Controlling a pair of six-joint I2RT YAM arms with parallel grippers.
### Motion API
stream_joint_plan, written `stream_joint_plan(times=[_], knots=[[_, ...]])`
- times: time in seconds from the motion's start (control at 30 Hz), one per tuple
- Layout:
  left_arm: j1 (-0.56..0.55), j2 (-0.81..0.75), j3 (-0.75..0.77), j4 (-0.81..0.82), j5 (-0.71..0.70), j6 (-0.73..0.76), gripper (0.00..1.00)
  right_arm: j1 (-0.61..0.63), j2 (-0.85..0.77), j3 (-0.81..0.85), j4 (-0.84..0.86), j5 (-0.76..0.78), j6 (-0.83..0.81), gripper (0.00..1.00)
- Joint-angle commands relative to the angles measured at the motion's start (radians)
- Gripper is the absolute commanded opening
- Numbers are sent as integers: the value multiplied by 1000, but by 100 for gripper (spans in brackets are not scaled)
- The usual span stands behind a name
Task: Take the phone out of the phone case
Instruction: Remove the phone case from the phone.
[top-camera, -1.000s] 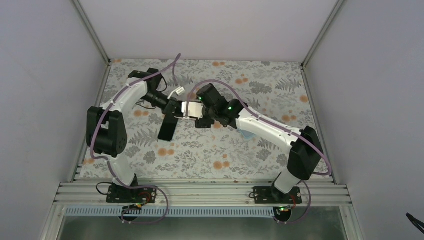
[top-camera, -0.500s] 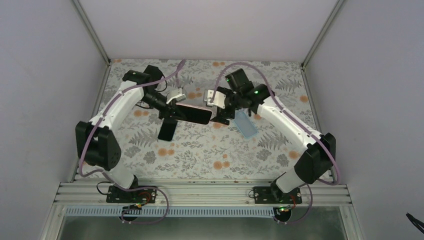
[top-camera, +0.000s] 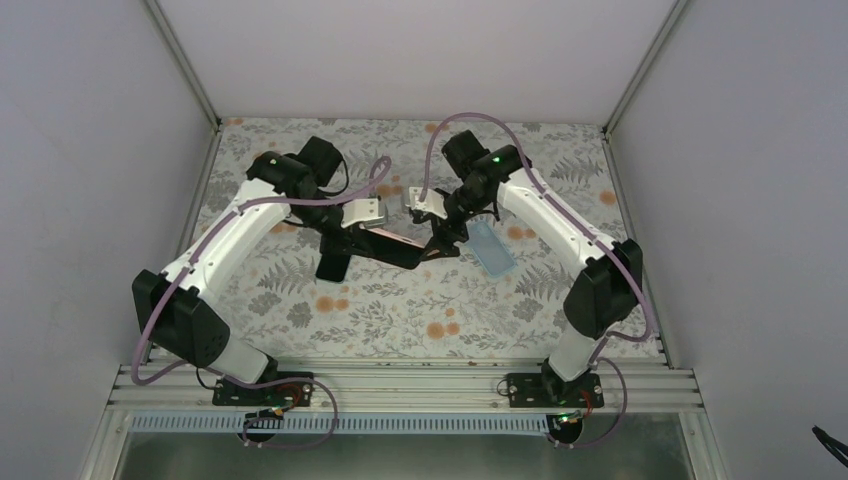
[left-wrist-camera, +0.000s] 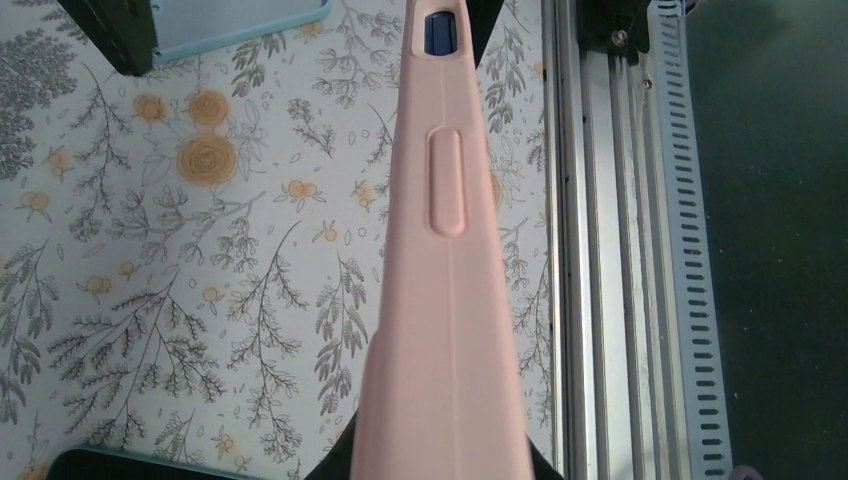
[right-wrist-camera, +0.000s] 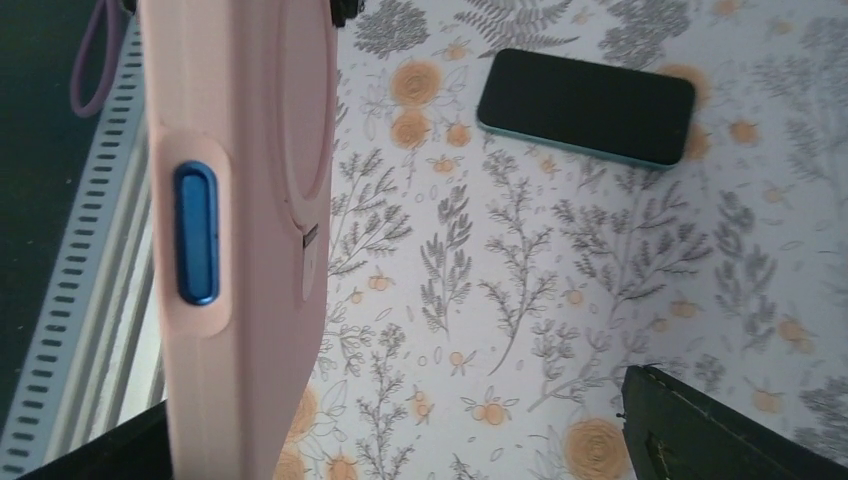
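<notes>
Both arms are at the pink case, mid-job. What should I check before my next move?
1. Left gripper clamps the pink case: ok, a finger on each side.
2. Right gripper grips it: not ok, jaws wide open with the case beside one finger.
3. Phone out: not ok, its blue edge shows through the cutouts.
4. Pink case held off the table: ok.
5. Dark phone and blue case lie apart from the pink case: ok.
6. Which way the screen faces: cannot tell.
</notes>
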Motion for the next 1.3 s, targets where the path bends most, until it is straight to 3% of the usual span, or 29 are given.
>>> stream_joint_plan(times=[0.0,0.73,0.97,1.27], knots=[[-17,-47,27,-12,22,-1,2,-19,28,24,-69,-76,-67,93],[-179,-138,9,-15,-67,-104,2,-67,86,9,-99,-56,-147,89],[-257,-178,21,-15,-19,-158,2,-86,140,16,-99,-11,-167,88],[-271,-201,-44,-14,-2,-156,2,-152,202,78,-98,-18,-168,86]])
